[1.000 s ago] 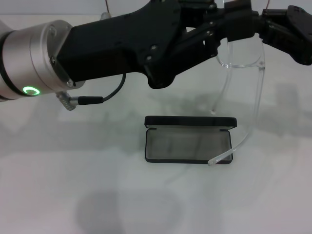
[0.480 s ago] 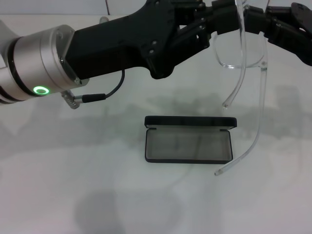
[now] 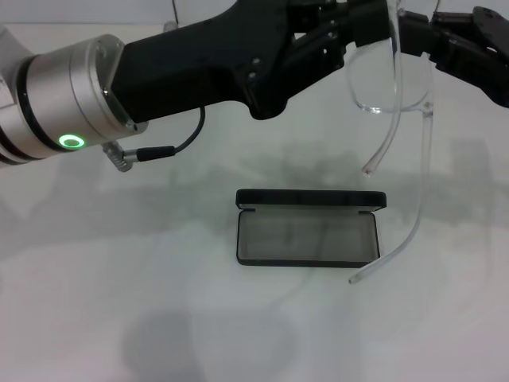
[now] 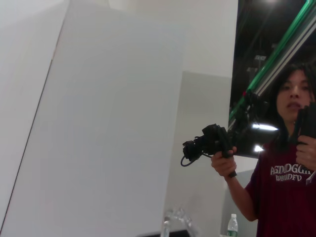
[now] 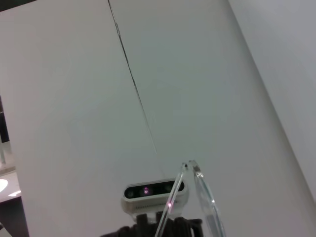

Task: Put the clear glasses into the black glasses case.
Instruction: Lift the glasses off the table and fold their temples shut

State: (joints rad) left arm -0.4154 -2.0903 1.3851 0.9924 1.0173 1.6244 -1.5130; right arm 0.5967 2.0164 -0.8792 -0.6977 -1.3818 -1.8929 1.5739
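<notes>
While both claws hold the clear glasses (image 3: 394, 72) aloft, left claw (image 3: 362, 28) and right claw (image 3: 421, 36) gripping the frame, the black glasses case (image 3: 308, 231) lies open mid-surface. Carrying is in hand; next, fold the dangling arms and lower.

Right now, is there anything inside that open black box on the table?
Nothing lies inside the black glasses case; only its grey lining shows. The clear glasses hang above it, one arm's tip near its right corner. What lies beneath the case is hidden.
</notes>
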